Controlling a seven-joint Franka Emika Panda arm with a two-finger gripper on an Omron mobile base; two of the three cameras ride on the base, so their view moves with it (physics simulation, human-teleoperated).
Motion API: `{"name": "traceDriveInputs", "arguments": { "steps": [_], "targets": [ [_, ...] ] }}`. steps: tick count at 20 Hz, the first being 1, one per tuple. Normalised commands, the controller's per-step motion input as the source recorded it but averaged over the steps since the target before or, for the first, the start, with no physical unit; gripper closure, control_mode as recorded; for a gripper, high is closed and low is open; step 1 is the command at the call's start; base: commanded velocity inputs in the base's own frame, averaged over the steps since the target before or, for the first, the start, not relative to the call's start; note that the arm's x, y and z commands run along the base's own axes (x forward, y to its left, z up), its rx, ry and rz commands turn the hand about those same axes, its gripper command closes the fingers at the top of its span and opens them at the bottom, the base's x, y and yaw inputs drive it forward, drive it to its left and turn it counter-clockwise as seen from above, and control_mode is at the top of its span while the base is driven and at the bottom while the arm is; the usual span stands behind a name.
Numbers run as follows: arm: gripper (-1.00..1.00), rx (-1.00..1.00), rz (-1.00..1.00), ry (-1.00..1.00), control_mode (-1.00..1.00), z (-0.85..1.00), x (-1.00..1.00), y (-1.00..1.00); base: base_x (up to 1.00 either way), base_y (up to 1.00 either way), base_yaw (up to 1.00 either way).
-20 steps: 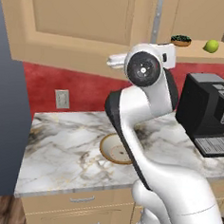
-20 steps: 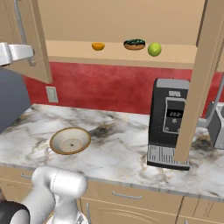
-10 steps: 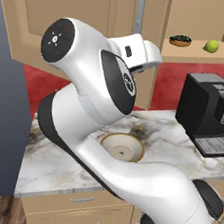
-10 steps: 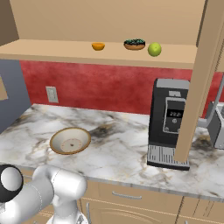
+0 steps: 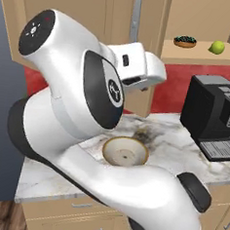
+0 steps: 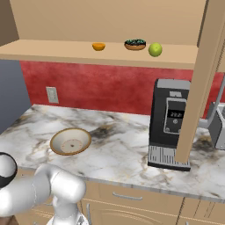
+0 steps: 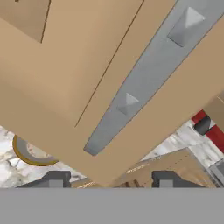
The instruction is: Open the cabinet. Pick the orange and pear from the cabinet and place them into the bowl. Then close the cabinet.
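Gripper (image 7: 107,180) jaws stand parted, grasping nothing, at the frame's bottom below the cabinet (image 7: 65,74) door's silver handle (image 7: 144,83); bowl (image 7: 30,151) lower left.

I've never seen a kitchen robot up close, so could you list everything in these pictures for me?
Light tan wooden cabinet: one, wall-hung, open.
Silver bar handles: several, on the door and drawers.
Small round orange: one, left on the shelf.
Small dark-iced doughnut: one, mid-shelf.
Yellow-green pear: one, right of the doughnut.
Shallow tan bowl: one, on the counter, empty.
Black coffee machine: one, counter right.
Marble counter: one, grey-white.
White wall outlet: one, red wall.
Gripper: one, dark fingertips apart, near the door handle.
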Motion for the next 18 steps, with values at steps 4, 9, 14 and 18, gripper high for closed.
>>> {"name": "traceDriveInputs", "arguments": {
  "steps": [4, 9, 14, 18],
  "targets": [
    [-1.00, 0.00, 0.30, -0.29, -1.00, -1.00, -0.90, -0.77, 0.00, 0.00, 0.00],
    [-1.00, 0.01, 0.37, -0.76, -1.00, -0.72, -0.72, -0.70, 0.00, 0.00, 0.00],
    [-1.00, 0.18, 0.30, -0.43, -1.00, -0.96, -0.86, -1.00, 0.00, 0.00, 0.00],
    [-1.00, 0.47, 0.01, -0.13, -1.00, 0.05, -0.67, -1.00, 0.00, 0.00, 0.00]
  ]
}}
